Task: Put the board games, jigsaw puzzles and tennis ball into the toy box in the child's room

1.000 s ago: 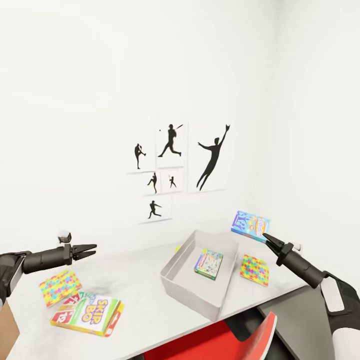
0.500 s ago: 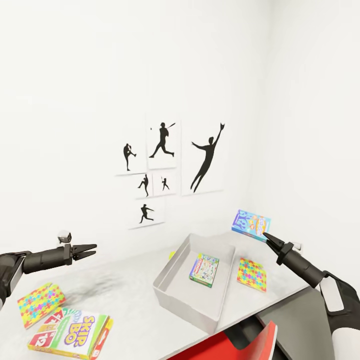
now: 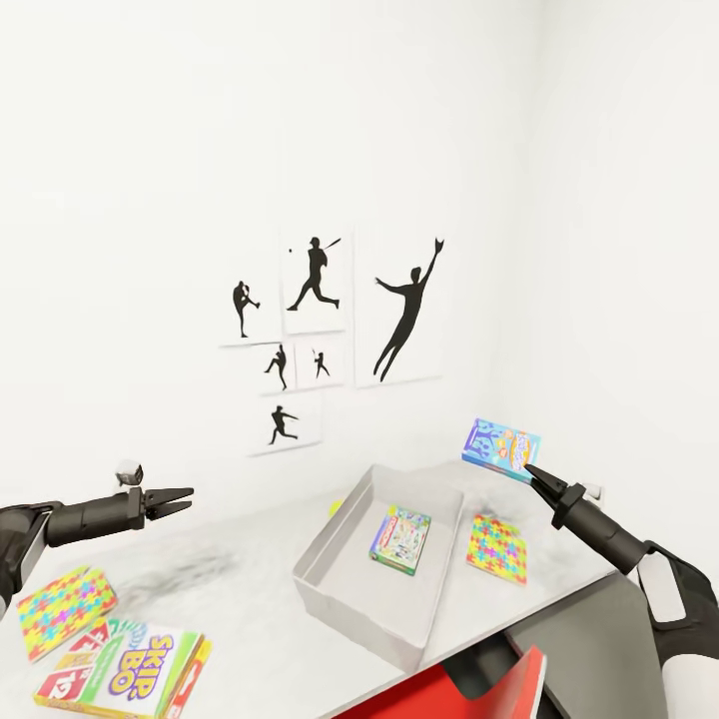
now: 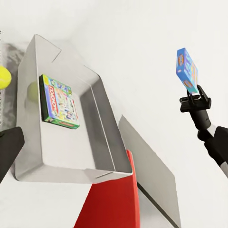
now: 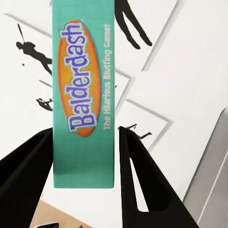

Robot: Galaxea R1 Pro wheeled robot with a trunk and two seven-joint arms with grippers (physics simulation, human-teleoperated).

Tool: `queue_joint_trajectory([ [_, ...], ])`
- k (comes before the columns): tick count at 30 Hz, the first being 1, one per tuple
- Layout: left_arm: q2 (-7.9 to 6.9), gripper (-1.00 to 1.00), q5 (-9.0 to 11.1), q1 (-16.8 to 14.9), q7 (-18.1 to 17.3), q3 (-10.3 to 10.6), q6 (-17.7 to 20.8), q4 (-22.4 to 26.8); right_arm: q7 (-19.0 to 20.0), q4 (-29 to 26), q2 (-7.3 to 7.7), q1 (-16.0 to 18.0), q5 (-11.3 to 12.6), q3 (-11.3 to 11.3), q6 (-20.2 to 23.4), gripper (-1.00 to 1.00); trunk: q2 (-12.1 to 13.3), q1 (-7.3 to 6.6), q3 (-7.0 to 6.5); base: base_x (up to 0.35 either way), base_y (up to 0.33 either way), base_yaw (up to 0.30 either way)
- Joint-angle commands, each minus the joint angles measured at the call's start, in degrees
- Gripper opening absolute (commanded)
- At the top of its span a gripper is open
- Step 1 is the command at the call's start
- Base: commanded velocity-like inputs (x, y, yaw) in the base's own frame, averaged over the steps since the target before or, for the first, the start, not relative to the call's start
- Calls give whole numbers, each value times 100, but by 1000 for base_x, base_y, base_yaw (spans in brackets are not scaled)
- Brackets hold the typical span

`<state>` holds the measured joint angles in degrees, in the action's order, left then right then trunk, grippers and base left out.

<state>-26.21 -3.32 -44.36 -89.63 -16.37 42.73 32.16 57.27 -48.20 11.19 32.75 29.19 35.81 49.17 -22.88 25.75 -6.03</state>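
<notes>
On the table (image 3: 250, 599) stands the toy box (image 3: 352, 611), and a green-edged board game (image 3: 400, 539) lies flat inside it. My right gripper (image 3: 532, 472) is shut on a blue board game (image 3: 501, 447), held in the air above the box's far right corner; the right wrist view reads "Balderdash" on its edge (image 5: 84, 95). My left gripper (image 3: 180, 499) hovers open and empty over the table's left part. The SKIP-BO game (image 3: 125, 674) and one jigsaw puzzle (image 3: 65, 611) lie at the near left. Another puzzle (image 3: 497, 548) lies right of the box. The tennis ball (image 3: 337, 507) peeks out behind the box.
A red chair (image 3: 469, 689) sits under the table's front edge. To its right is the lower dark-grey cabinet top (image 3: 599, 639). Baseball silhouette pictures (image 3: 320, 330) hang on the white wall behind. The left wrist view takes in the toy box (image 4: 102, 118) and the ball (image 4: 4, 78).
The camera has moved: table, box and pictures slid left in the picture. Both arms keep their places in the view, with the blue game still held.
</notes>
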Motion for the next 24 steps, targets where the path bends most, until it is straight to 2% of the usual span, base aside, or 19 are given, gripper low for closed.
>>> queue_joint_trajectory([
  [1, 4, 100, -36, -3, -37, -16, 60, 0, 17, 3, -1, 3, 0, 10, 24, -100, -4, 3, 5, 151, -6, 0],
  [15, 13, 100, -27, -3, -37, -16, 60, -3, 21, 3, 2, 3, -3, 8, 10, -100, -4, 3, 81, 150, -1, 72],
  [24, 16, 100, -28, -3, -37, -11, 60, -1, 21, 3, -3, 3, -7, 0, -20, -100, -4, 3, 87, 51, 0, 9],
])
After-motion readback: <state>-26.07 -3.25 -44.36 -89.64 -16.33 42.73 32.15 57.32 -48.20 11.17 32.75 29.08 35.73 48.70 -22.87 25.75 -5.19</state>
